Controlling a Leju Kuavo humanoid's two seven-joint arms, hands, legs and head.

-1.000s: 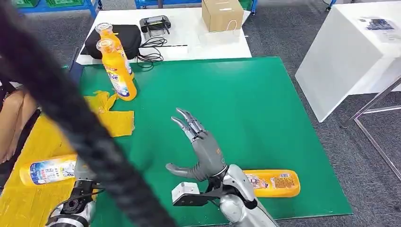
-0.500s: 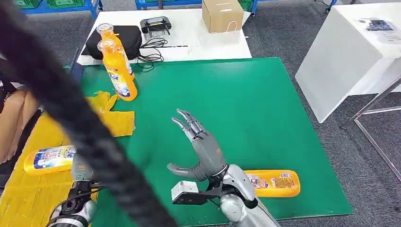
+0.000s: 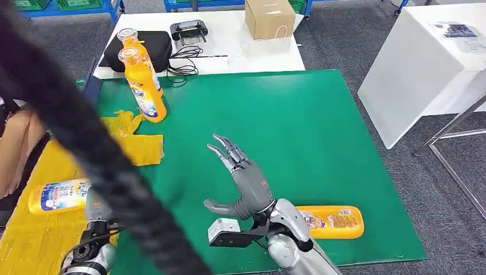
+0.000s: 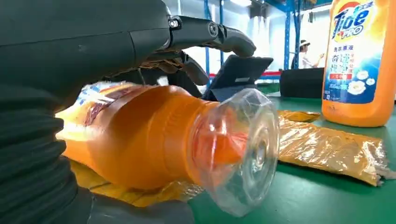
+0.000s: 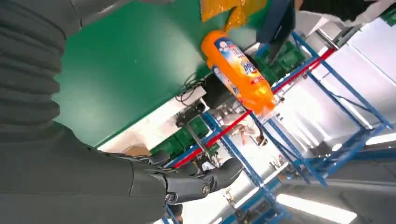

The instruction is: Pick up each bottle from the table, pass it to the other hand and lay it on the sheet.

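Observation:
An orange detergent bottle [image 3: 57, 196] lies on the yellow sheet [image 3: 34, 240] at the mat's left edge. My left hand [image 3: 96, 207] is at its cap end. In the left wrist view the bottle [image 4: 154, 135] sits between my thumb below and my dark fingers [image 4: 210, 35] arched over it, its clear cap pointing outward. My right hand [image 3: 243, 179] hovers open over the green mat [image 3: 298, 126], fingers spread. Another bottle [image 3: 330, 222] lies flat on the mat just right of that wrist. Two bottles [image 3: 143, 86] stand upright at the back left; one shows in the wrist views [image 4: 359, 60] [image 5: 238, 70].
A thick black cable [image 3: 86, 143] crosses the left of the head view, hiding part of the sheet. A person's arm [image 3: 14, 149] is at the far left. Behind the mat a white table holds a black pouch [image 3: 155, 48], a device [image 3: 188, 28] and a cardboard box [image 3: 269, 17]. Another white table [image 3: 424, 63] stands to the right.
The bottle at my left hand shifted a little away from me over the yellow sheet, then settled slightly lower. My right hand has barely moved.

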